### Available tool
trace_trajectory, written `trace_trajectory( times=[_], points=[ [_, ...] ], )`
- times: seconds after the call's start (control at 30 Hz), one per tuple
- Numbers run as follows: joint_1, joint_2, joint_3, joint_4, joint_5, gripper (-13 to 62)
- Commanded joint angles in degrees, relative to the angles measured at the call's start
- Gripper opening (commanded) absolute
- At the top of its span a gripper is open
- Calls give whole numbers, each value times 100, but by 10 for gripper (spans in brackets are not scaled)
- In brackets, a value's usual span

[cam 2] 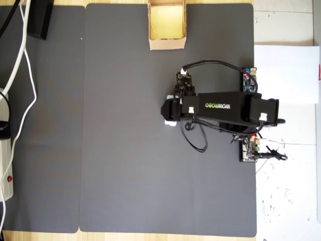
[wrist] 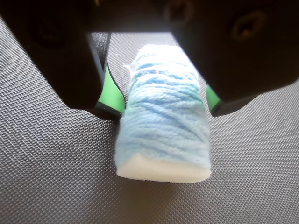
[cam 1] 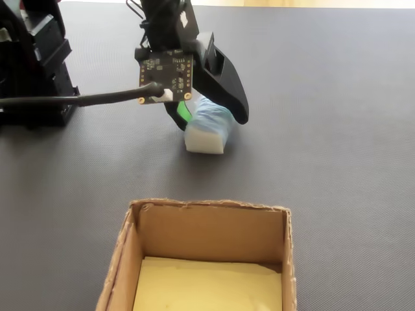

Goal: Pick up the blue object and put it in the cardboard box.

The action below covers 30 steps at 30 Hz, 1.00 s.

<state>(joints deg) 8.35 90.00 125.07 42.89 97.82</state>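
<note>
Down on the dark textured mat (wrist: 56, 186), the blue object (wrist: 163, 130) lies between the two black, green-padded fingers (wrist: 112, 95) of the gripper (wrist: 163, 105). In the wrist view the left pad sits just against the yarn and the right one is at its other side; the jaws are close around the roll, and whether they press it I cannot tell. In the fixed view the roll (cam 1: 209, 126) rests on the mat under the gripper (cam 1: 207, 120), its whitish end facing the cardboard box (cam 1: 126, 249), which stands nearer the camera, well apart. From overhead, the box (cam 2: 167, 44) sits at the mat's far edge.
</note>
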Motion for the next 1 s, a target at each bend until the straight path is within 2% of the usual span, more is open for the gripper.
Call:
trace_trajectory(
  times=[0.0, 0.27, 0.5, 0.67, 0.97],
  points=[
    [-70, 9, -149, -729, 299, 294],
    [-18, 510, 923, -2443, 325, 121],
    [26, 1011, 1916, -4008, 202, 113],
    [114, 1784, 2751, -4729, 193, 105],
    [352, 3041, 3401, -5054, -149, 105]
  ],
)
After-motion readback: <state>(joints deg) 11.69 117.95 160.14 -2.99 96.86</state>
